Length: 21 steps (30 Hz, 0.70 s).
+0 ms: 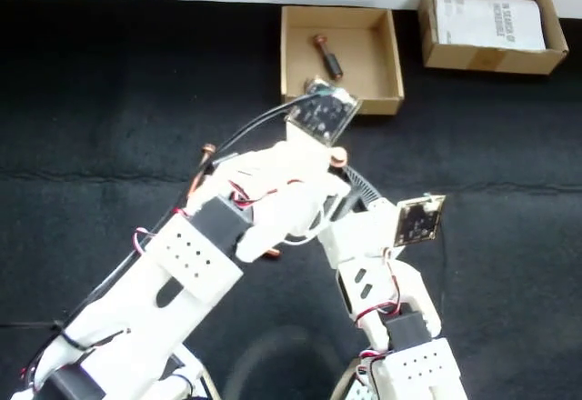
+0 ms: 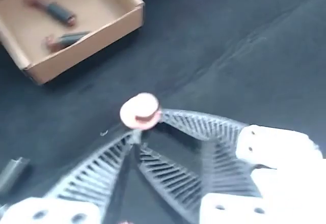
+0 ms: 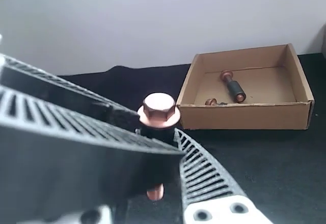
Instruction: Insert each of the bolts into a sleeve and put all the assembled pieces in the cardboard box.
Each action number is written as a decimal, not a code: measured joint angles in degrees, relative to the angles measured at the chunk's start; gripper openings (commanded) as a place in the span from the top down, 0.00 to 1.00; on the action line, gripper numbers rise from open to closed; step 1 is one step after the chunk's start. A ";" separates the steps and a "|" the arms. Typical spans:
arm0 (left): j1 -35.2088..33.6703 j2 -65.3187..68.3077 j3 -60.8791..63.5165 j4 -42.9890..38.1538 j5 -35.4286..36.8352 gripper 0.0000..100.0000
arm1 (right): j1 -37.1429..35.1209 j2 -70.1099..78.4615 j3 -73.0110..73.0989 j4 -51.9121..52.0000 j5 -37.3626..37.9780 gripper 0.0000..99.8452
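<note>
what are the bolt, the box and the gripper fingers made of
The bolt looks like copper-plated metal: shiny reddish hex head. The box is matte brown cardboard. The fingers look like dark, probably flexible plastic: open ribbed lattice.

Copper bolt (image 3: 159, 109), dark-grey sleeve (image 3: 235, 89), tan cardboard box (image 3: 244, 116), blk table (image 1: 91, 100), 2 white arms (image 1: 182, 273).
</note>
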State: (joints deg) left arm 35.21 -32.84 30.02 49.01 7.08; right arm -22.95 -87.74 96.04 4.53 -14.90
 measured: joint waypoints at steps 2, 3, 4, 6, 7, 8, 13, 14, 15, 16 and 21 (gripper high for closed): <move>0.00 -1.23 0.00 1.85 0.00 0.70 | 0.18 0.00 0.00 -0.09 0.00 0.99; 0.00 -1.67 0.00 2.81 0.00 0.70 | 0.09 0.00 0.00 -0.09 0.00 0.99; 0.00 -2.20 0.00 3.87 0.00 0.71 | 0.00 0.00 0.00 -0.09 0.00 0.99; 0.00 -3.52 0.00 5.54 0.00 0.72 | 0.00 0.00 0.00 -0.09 0.00 0.99; -0.18 -4.31 0.00 6.24 0.00 0.74 | 0.00 0.00 0.00 -0.09 0.00 0.99; -0.35 -5.27 0.00 6.68 -0.62 0.76 | 0.00 0.00 0.00 -0.09 0.00 0.99; -0.79 -13.01 0.00 7.12 -4.40 0.91 | 1.76 0.00 0.00 -0.09 0.00 0.99; -1.58 -15.03 0.00 7.12 -5.10 0.95 | 2.55 0.00 0.00 -0.09 0.00 0.99; -2.55 -16.97 0.00 7.12 -5.45 0.99 | 3.43 0.00 0.00 -0.09 0.00 0.99; -3.69 -18.81 0.00 7.12 -5.98 0.99 | 4.40 0.00 0.00 -0.09 0.00 0.99; -11.60 -25.58 1.41 7.12 -7.03 0.99 | 8.00 0.00 0.00 -0.09 0.00 0.99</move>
State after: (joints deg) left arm 23.60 -58.42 31.43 56.13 0.04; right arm -14.95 -87.74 96.04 4.44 -14.90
